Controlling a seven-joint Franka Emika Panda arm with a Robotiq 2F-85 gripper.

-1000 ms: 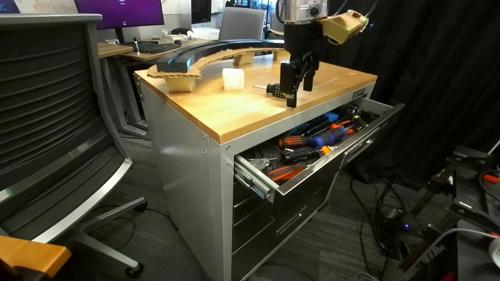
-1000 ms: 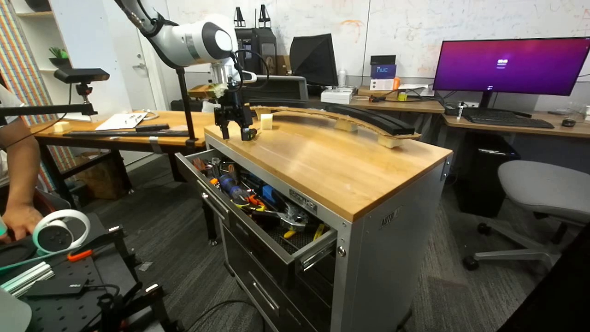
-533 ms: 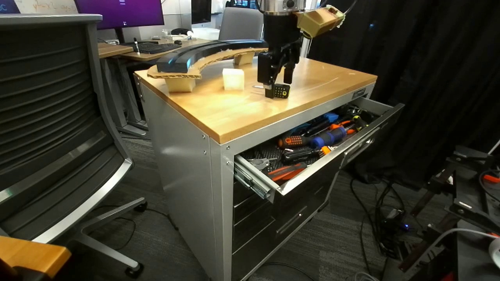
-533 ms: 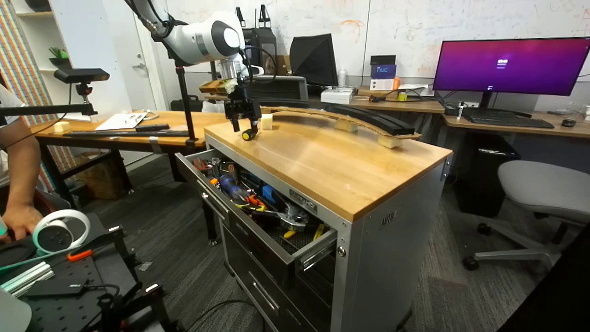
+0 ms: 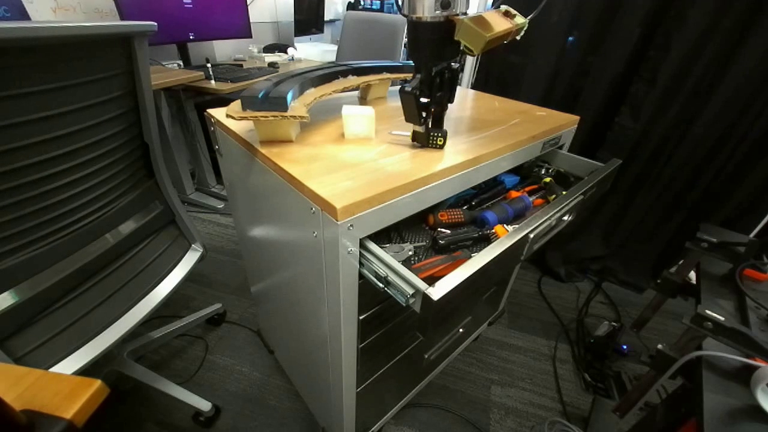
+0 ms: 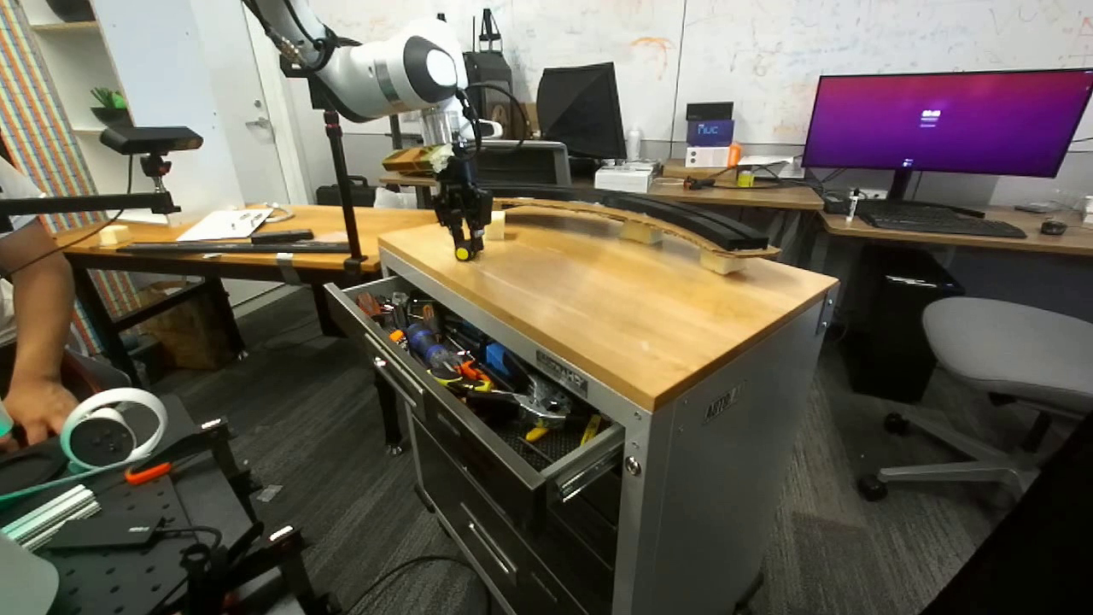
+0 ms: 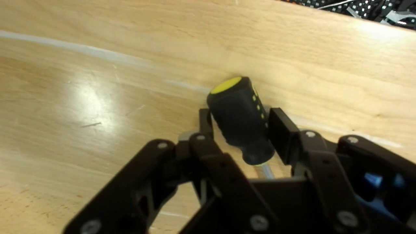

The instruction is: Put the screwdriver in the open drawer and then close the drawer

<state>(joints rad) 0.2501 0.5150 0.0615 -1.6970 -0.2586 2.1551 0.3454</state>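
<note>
The screwdriver (image 7: 240, 113) is short and black, with yellow dots and a yellow end cap. It lies on the wooden top near the edge above the drawer, its metal shaft (image 5: 400, 133) pointing toward the pale block. My gripper (image 5: 429, 133) points down over it, with one finger on either side of the handle. In the wrist view the pads (image 7: 206, 122) stand on either side of the handle, and the gripper is still closing, not yet shut on it. The drawer (image 5: 523, 231), topmost in the grey cabinet, is pulled out and full of tools in both exterior views.
A pale block (image 5: 358, 122) stands on the top close to the screwdriver. Behind it a curved black piece (image 5: 270, 95) on cardboard rests on several pale blocks. An office chair (image 5: 78, 180) stands beside the cabinet. Inside the drawer lies a blue-handled tool (image 5: 507, 210).
My gripper has moved over the top to the screwdriver's handle. Its fingers have drawn together from wide apart. The drawer has not moved.
</note>
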